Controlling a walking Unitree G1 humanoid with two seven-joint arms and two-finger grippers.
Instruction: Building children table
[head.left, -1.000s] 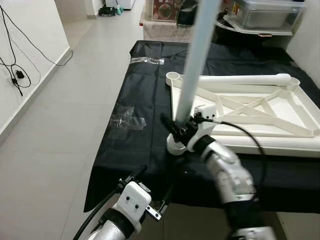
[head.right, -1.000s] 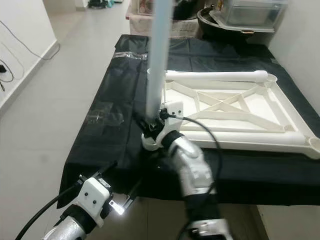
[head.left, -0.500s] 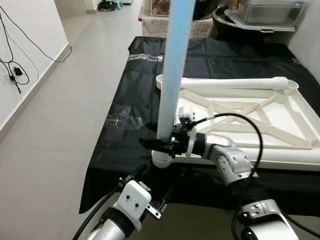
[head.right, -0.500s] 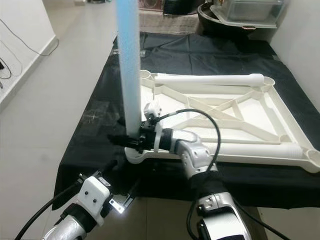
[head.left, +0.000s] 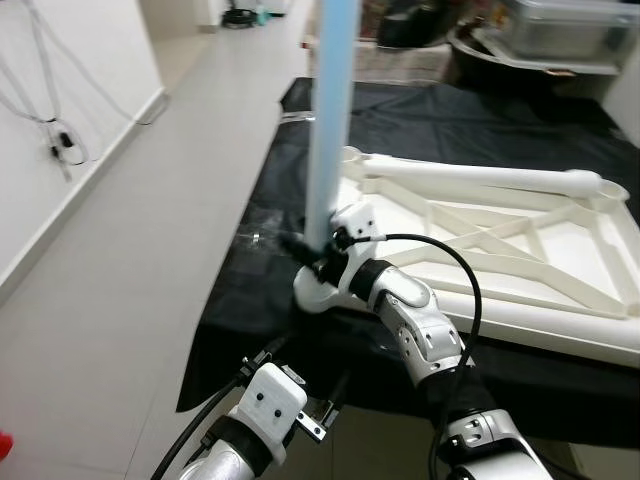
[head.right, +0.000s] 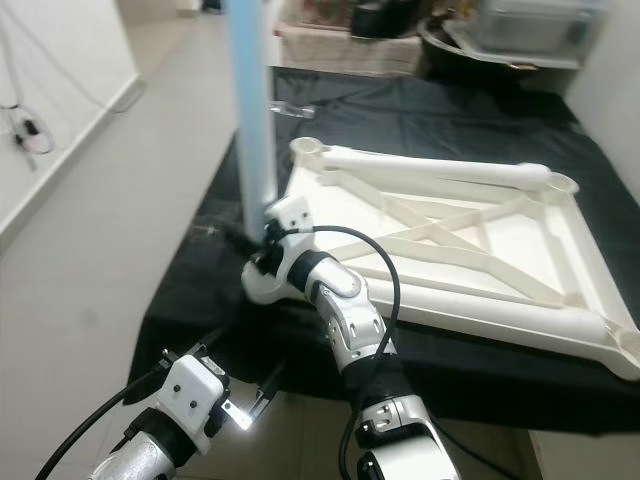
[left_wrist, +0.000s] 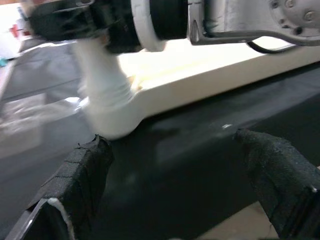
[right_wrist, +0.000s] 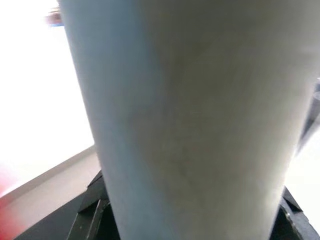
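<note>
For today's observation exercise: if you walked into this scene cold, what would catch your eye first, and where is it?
A tall pale blue table leg stands upright in the near left corner socket of the upside-down white plastic tabletop frame, gripped low down by the right gripper. The frame lies on a black cloth spread over the floor. The left gripper hangs open at the cloth's near edge.

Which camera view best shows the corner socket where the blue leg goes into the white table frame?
The left wrist view: the corner socket sits close and unblocked, with the leg's base entering it. Both eye views show it partly hidden behind the right gripper. The right wrist view shows the blue leg.
</note>
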